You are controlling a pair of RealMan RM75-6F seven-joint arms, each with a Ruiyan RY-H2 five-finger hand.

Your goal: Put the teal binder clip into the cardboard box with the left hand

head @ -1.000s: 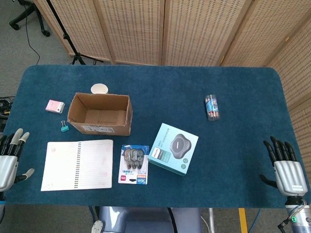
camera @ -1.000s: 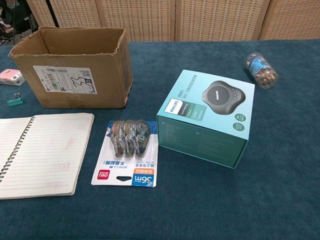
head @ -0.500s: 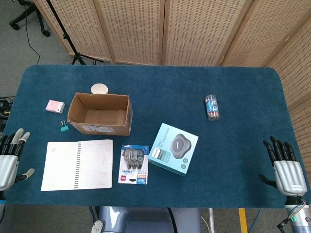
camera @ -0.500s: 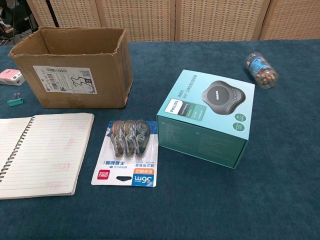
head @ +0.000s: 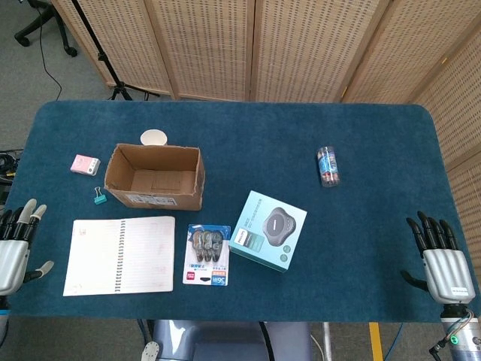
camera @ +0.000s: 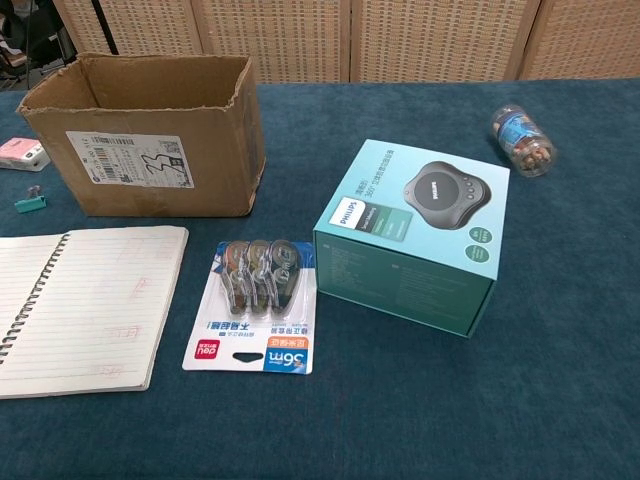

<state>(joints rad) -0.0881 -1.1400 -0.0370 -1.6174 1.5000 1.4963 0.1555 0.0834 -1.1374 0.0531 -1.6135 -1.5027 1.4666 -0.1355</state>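
Observation:
The teal binder clip [head: 99, 197] [camera: 30, 201] lies on the blue table just left of the cardboard box [head: 154, 177] [camera: 150, 135], which stands open-topped and looks empty. My left hand [head: 15, 247] hovers above the table's near left edge, fingers spread, holding nothing, well below and left of the clip. At the near right edge my right hand [head: 440, 259] also hovers with fingers apart and empty. Neither hand shows in the chest view.
An open spiral notebook [head: 120, 254] lies in front of the box. Beside it are a pack of correction tapes [head: 207, 254], a teal Philips box [head: 268, 230], a small jar [head: 328, 165], a pink eraser [head: 84, 165] and a white cup [head: 153, 138].

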